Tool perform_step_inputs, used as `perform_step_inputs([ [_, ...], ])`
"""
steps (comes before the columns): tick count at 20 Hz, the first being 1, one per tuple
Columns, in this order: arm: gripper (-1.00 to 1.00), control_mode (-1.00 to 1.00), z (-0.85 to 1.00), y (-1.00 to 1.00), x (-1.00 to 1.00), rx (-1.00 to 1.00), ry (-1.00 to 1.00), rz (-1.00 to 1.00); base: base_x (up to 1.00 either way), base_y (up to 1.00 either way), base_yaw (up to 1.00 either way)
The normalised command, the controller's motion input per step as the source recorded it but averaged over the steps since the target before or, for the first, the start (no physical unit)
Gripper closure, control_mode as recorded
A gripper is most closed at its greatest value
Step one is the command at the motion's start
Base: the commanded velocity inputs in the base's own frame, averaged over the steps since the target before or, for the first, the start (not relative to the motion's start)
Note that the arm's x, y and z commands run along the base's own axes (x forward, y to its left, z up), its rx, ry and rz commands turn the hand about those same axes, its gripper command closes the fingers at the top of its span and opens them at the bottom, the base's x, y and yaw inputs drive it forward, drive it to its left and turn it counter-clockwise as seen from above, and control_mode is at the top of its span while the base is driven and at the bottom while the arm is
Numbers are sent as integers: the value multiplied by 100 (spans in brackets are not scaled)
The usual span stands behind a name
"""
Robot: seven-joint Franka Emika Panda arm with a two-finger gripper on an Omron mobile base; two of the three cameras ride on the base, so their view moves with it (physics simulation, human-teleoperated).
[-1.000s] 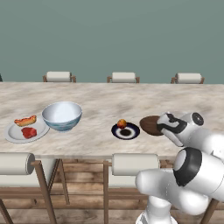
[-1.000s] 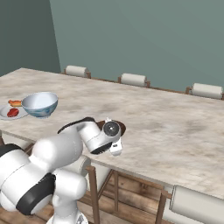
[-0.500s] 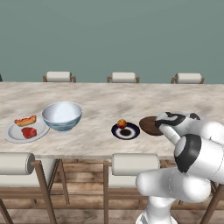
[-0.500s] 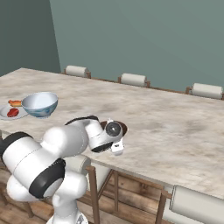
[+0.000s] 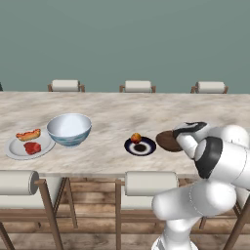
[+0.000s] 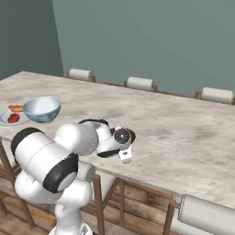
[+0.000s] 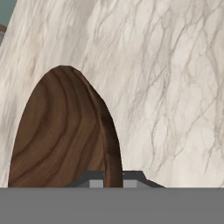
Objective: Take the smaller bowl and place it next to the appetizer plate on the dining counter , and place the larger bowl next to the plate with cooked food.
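the smaller bowl [image 5: 168, 140] is held tilted above the dining counter [image 5: 112, 114] just to the right of the appetizer plate [image 5: 140, 146], close beside it, though whether the two rims are touching is hard to tell. the gripper [image 7: 112, 180] is clamped on the bowl's rim: in the hand view one finger tip is showing on each side of the dark wooden edge, with the grained inside of the bowl spreading to the left. in the left base view the hand is reaching in from the bowl's right side, low over the counter.

over the last second the bowl and both plates have been staying put, and the hand has hardly left the bowl; what has been changing is the arm behind it, with the elbow and upper links swinging higher (the counter and stools are not shifting, so the base is not driving). that is reading as the arm settling the bowl into place rather than carrying it on.

the larger bowl [image 5: 69, 129] is standing far to the left, right beside the plate with cooked food [image 5: 28, 145], so that half of the task is looking done. the smaller bowl is still held, and by this judgement setting it down, letting go and lifting clear is remaining.
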Motion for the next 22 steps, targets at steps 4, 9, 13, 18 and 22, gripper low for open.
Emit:
perform_step_inputs([
  [4,100,-100,-16,-2,18,0,0,0,0,0,0],
  [9,100,-100,-21,0,28,0,0,0,0,0,0],
  [13,100,-100,-25,0,29,0,1,0,0,0,0],
  [18,100,-100,-28,0,23,0,1,0,0,0,0],
  [22,-100,-100,-8,-3,-6,0,1,0,0,0,0],
])
